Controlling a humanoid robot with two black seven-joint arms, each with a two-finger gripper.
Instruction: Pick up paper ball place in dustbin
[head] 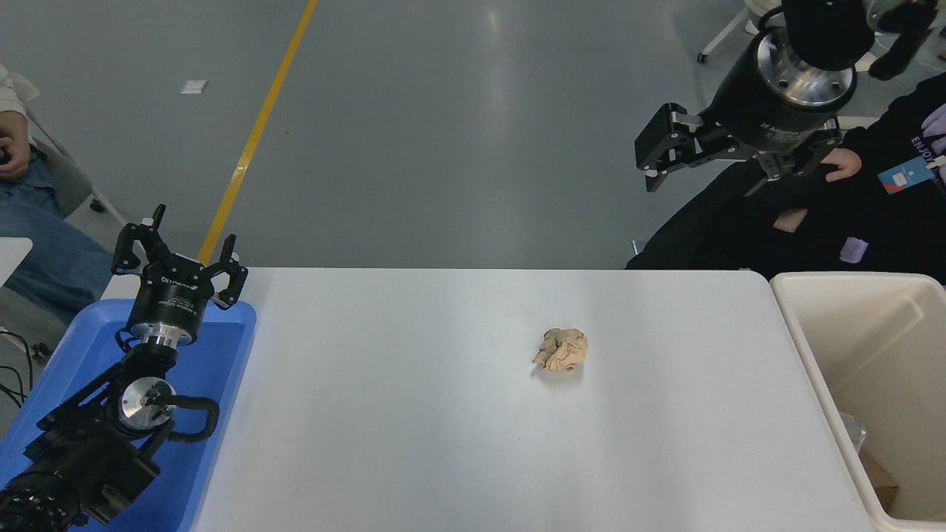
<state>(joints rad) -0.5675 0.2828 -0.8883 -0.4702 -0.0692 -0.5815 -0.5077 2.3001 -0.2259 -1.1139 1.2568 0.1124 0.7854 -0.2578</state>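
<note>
Paper ball (561, 349) is sitting on the white worktop (414, 414), a bit right of centre, alone, nothing touching it. Tan, crumpled, lumpy.

Dustbin (802, 347) is standing at the worktop's right edge, cream-white, thick rim, partly cut off by the frame; some scraps are lying at its bottom. Ball is well apart from the bin, to its left.

Right tool (706, 177) is hanging high at the upper right, beyond the worktop's far edge, fingers spread wide, holding nothing. It is well apart from the ball.

Left tool (185, 247) is sitting parked at the lower left over the blue tray (222, 369), fingers spread, gripping nothing.

A person in dark clothes (872, 222) is sitting at the far right behind the right tool, one hand (842, 164) showing just beside it. Another person in jeans (37, 251) is sitting at the left edge.
</note>
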